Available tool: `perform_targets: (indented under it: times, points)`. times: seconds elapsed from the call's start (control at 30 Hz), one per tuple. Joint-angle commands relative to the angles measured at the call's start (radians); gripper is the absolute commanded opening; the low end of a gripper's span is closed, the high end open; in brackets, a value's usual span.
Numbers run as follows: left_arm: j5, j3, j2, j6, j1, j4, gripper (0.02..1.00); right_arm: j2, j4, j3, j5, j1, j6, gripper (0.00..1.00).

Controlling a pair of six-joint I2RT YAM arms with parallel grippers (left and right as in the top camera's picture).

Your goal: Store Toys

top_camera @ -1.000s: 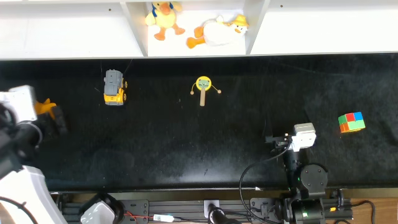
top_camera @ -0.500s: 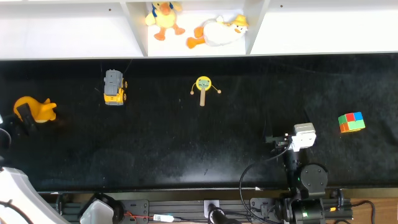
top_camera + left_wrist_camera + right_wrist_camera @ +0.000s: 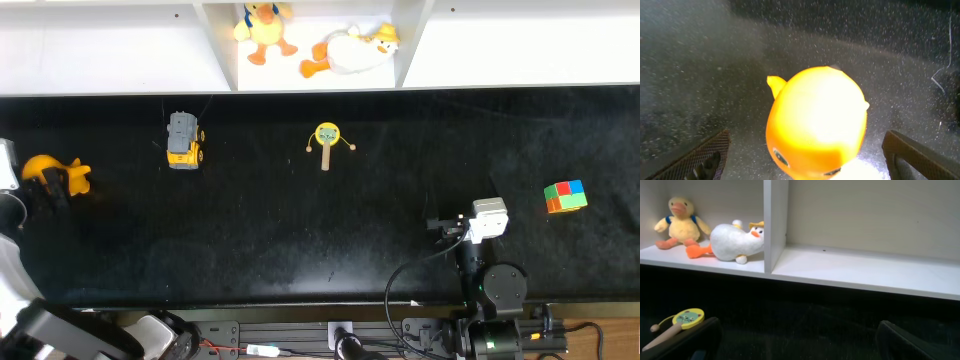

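Hovering with its jaws spread wide, the left gripper [image 3: 810, 152] has the orange toy [image 3: 815, 117] on the black table [image 3: 695, 60] straight ahead, centred between its fingers, long axis seemingly along the approach.

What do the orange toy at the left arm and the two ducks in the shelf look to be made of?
Orange toy: probably smooth plastic or rubber with a glossy finish; a bright highlight sits on its rounded body. Yellow duck and white duck: plush fabric, matte and fuzzy, with soft, slumped shapes. The filling cannot be judged.
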Motion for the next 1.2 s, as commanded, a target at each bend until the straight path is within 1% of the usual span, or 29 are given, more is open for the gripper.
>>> perform_targets:
  times: [0.03,0.07,0.1,0.13,0.17,0.23,0.33,0.4,0.43,0.53,0.7,0.77,1.03,1.13,1.2]
  points:
    - [0.037,0.021,0.032,0.045,-0.008,0.017,0.993,-0.006,0.005,-0.014,-0.010,-0.006,0.011,0.993]
    - [0.040,0.021,0.039,0.045,-0.012,0.025,0.952,-0.006,0.005,-0.014,-0.010,-0.006,0.011,0.996]
    - [0.041,0.021,0.047,0.045,-0.019,0.032,0.842,-0.006,0.005,-0.014,-0.010,-0.006,0.011,0.996]
    - [0.041,0.021,0.053,0.045,-0.026,0.036,0.772,-0.006,0.005,-0.014,-0.010,-0.006,0.011,0.993]
    - [0.040,0.021,0.056,0.045,-0.034,0.039,0.669,-0.006,0.005,-0.014,-0.010,-0.006,0.011,0.996]
    - [0.039,0.021,0.057,0.045,-0.051,0.045,0.507,-0.006,0.005,-0.014,-0.010,-0.006,0.011,0.993]
    - [0.037,0.021,0.057,0.043,-0.069,0.066,0.314,-0.006,0.005,-0.014,-0.010,-0.006,0.011,0.993]
    - [0.036,0.021,0.051,0.032,-0.069,0.072,0.209,-0.006,0.005,-0.014,-0.010,-0.006,0.011,0.996]
    - [0.035,0.021,0.044,0.031,-0.069,0.069,0.200,-0.006,0.005,-0.014,-0.010,-0.006,0.011,0.996]
    - [0.002,0.021,-0.008,-0.022,-0.069,0.040,0.108,-0.006,0.005,-0.014,-0.010,-0.006,0.011,0.996]
    - [-0.005,0.021,-0.152,-0.108,-0.069,0.006,0.084,-0.006,0.005,-0.014,-0.010,-0.006,0.011,0.996]
    - [0.006,0.021,-0.199,-0.152,-0.071,0.011,0.036,-0.006,0.005,-0.014,-0.010,-0.006,0.011,0.996]
    - [0.039,0.021,-0.244,-0.305,-0.115,0.095,0.036,-0.006,0.005,-0.014,-0.010,-0.006,0.011,0.993]
    - [0.041,0.021,-0.244,-0.311,-0.173,0.135,0.040,-0.006,0.005,-0.014,-0.010,-0.006,0.011,0.996]
    - [0.022,0.021,-0.240,-0.342,-0.225,0.189,0.051,-0.006,0.005,-0.014,-0.010,-0.006,0.011,0.996]
